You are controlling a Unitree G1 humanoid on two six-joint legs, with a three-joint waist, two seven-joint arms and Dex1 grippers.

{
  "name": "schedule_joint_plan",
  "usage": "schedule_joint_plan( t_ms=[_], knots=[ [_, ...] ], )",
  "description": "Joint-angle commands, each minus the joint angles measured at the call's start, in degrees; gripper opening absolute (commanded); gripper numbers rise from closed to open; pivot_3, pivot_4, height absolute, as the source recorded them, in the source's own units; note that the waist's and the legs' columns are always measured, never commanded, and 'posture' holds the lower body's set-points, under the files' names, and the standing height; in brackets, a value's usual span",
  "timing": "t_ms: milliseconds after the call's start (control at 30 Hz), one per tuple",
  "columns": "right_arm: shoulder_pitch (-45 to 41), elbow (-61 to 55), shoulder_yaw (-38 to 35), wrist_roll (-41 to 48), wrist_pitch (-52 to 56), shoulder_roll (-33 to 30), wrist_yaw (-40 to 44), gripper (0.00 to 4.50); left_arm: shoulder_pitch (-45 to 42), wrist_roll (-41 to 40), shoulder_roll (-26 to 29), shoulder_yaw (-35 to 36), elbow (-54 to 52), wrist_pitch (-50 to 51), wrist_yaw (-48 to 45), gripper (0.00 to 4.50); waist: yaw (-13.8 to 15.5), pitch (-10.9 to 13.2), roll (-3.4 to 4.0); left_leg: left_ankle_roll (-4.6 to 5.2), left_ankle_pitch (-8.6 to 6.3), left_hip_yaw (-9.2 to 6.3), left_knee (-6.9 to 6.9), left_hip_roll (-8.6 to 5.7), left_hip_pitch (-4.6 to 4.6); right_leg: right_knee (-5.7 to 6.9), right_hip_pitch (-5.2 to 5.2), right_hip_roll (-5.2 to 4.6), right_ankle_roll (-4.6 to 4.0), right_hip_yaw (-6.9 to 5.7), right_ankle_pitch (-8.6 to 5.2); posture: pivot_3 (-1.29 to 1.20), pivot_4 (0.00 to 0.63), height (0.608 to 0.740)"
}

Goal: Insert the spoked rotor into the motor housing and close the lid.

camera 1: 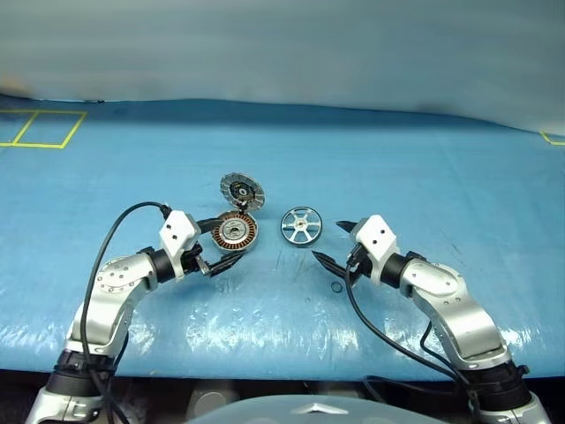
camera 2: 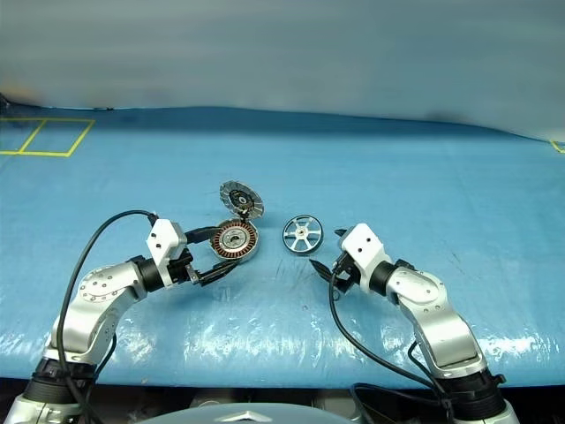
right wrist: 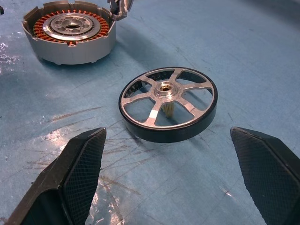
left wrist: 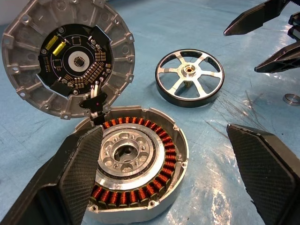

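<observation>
Both my pincers gape wide, empty: left pincer (camera 1: pixel 215 244) at the motor housing (camera 1: pixel 235 233), right pincer (camera 1: pixel 333 243) beside the spoked rotor (camera 1: pixel 301 226). Rotor flat on blue desk (camera 1: pixel 424 177), right of housing. Lid (camera 1: pixel 242 189) stands open behind.

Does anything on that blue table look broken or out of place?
Nothing looks broken. The lid stands open behind the motor housing, the spoked rotor lies flat beside it. One oddity: a small loose ring lies near the right gripper.
</observation>
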Motion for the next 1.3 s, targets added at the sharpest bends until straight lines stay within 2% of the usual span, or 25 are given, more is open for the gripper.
schedule_joint_plan(
  t_ms=[33,400,833,1067,1300],
  knots=[
    [-0.2,-2.4,-0.2,0.1,-0.8,-0.3,0.1,4.46,-0.4,-0.6,0.4,0.4,-2.4,0.2,-0.2,4.49,0.0,0.0,0.00,0.00,0.00,0.00,0.00,0.00,0.00,0.00,0.00,0.00,0.00,0.00,0.00,0.00,0.150,0.740],
    [-0.7,-2.5,-0.8,-0.7,-1.1,0.5,-1.0,4.46,-1.4,-0.1,0.3,1.2,-1.9,-0.7,0.3,4.49,0.2,0.0,-0.02,0.00,0.00,0.00,0.00,0.00,0.00,0.00,0.00,-0.01,0.00,0.00,0.00,0.00,0.150,0.740],
    [1.8,-5.3,-4.6,-0.1,0.4,-4.5,-0.5,4.46,-0.8,-0.5,-0.5,0.0,-3.9,-0.3,0.3,4.49,0.3,0.0,-0.04,0.00,0.00,0.00,0.01,-0.01,0.00,0.00,0.01,-0.01,0.01,0.00,0.01,0.00,0.150,0.740],
    [-0.6,-8.2,1.3,-1.2,1.4,-4.9,1.5,4.46,0.0,-1.4,1.0,2.1,-3.7,0.6,-0.2,4.49,0.1,0.0,-0.05,0.00,0.00,0.01,0.03,-0.01,0.01,0.04,0.00,0.01,0.02,0.01,0.01,0.00,0.150,0.740],
    [-11.7,-4.1,11.1,-4.2,-1.0,-4.6,8.4,4.46,3.0,-0.3,2.8,5.6,-3.9,0.0,1.8,4.49,0.0,0.1,-0.16,0.00,0.00,0.02,0.14,0.24,0.00,0.07,0.02,0.00,0.04,-0.01,0.03,0.00,0.150,0.740]
  ],
)
